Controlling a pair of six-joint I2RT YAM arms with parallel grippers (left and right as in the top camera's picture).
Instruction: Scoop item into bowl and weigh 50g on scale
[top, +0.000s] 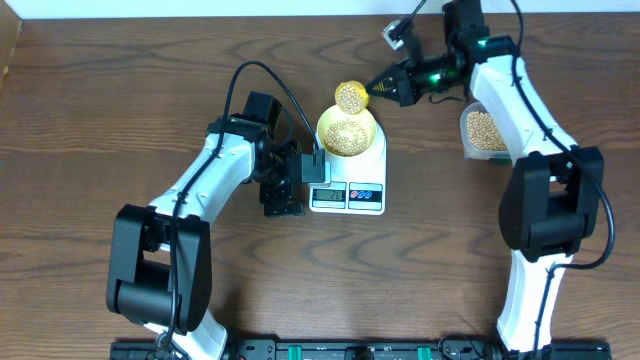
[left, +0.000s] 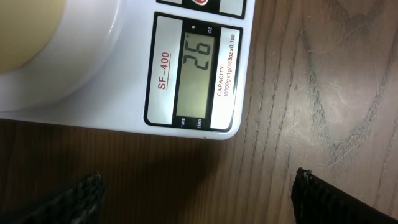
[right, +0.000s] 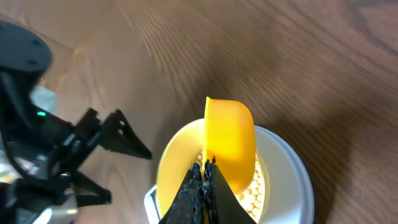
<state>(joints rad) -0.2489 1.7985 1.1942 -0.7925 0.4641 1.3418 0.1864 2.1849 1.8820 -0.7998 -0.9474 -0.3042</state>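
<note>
The white scale (top: 348, 197) stands mid-table, its display (left: 199, 78) reading 26. On it sits the pale yellow bowl (top: 323, 130), partly filled with beige beans (top: 347, 136). My right gripper (top: 376, 90) is shut on the handle of a yellow scoop (top: 350, 97), which hangs over the bowl's far rim with beans in it. In the right wrist view the scoop (right: 230, 143) stands on edge above the beans (right: 252, 193), with the gripper (right: 204, 167) pinching it. My left gripper (top: 303, 185) is open and empty beside the scale's left end, also seen in the left wrist view (left: 199, 199).
A clear plastic tub (top: 484, 130) holding more beans stands at the right, behind my right arm. Bare wooden tabletop (top: 420, 250) surrounds the scale. Cables run from both arms above the table.
</note>
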